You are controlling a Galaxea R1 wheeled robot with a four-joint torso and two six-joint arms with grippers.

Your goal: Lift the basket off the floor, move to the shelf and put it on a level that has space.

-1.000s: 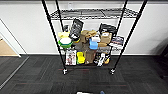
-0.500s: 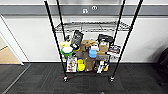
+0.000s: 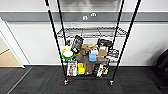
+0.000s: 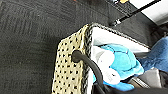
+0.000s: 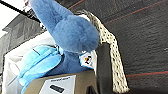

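The black wire shelf (image 3: pixel 55 45) stands straight ahead against the white wall, on small casters. One wire level (image 3: pixel 92 32) at mid height lies bare. The two tiers under it are crowded with boxes and packets (image 3: pixel 87 53). The beige woven basket (image 4: pixel 67 70) hangs above the dark carpet floor (image 4: pixel 25 37), with a blue plush toy (image 4: pixel 120 60) inside. My left gripper (image 4: pixel 87 65) is shut on one handle. The opposite handle (image 5: pixel 110 50) is in my right gripper (image 5: pixel 105 70), also shut, beside the plush (image 5: pixel 72 32) and a brown box (image 5: pixel 62 83).
An opening with tan wooden flooring (image 3: pixel 6 58) lies at the left. A dark bulky object (image 3: pixel 162 62) sits at the right edge. A thin red line (image 3: pixel 72 80) marks the carpet before the shelf's front casters (image 3: pixel 65 82). One shelf post foot (image 4: pixel 117 22) stands close beyond the basket.
The whole head view has shifted: the shelf looks slightly smaller and sits lower in the picture, so the camera has drawn back or tilted up.
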